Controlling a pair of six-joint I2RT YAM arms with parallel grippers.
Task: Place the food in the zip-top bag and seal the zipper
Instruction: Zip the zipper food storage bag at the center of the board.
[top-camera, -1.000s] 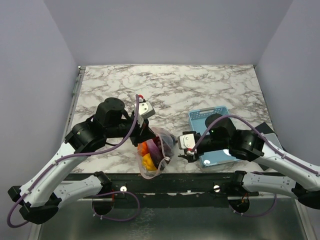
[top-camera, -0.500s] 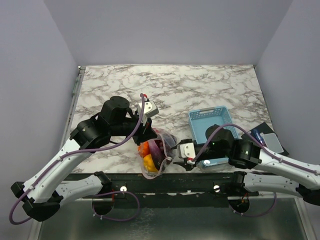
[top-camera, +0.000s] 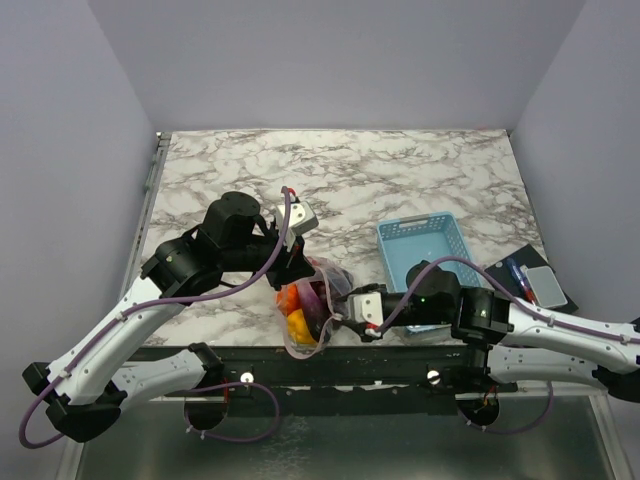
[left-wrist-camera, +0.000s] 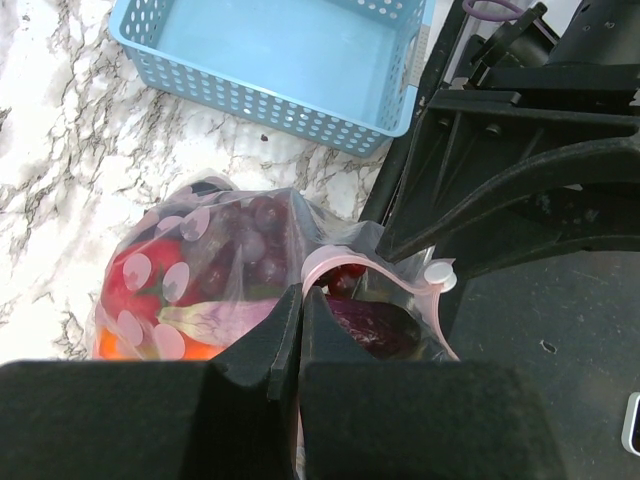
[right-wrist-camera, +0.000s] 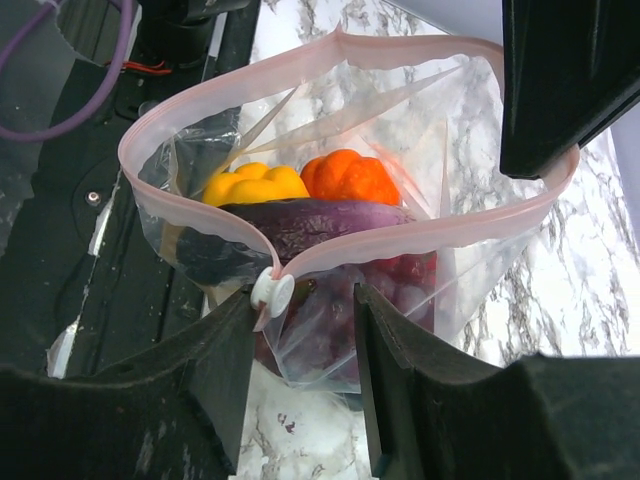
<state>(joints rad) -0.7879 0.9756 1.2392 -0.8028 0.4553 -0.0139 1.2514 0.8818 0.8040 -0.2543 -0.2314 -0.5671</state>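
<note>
Got the zip-top bag (top-camera: 303, 345) slumped at the table's (top-camera: 350, 170) near edge, mouth gaping, with eggplant (right-wrist-camera: 310, 218), yellow piece (right-wrist-camera: 255, 185), orange piece (right-wrist-camera: 348, 175) and grapes (left-wrist-camera: 250, 240) inside. Seeing the right gripper (right-wrist-camera: 303, 300) spread either side of the white slider (right-wrist-camera: 272, 292) on the zipper (right-wrist-camera: 400, 240), not clamped. Just behind, left gripper (left-wrist-camera: 300, 300) pinched tight on the pink rim. To the right, a light-blue basket (top-camera: 420, 222).
</note>
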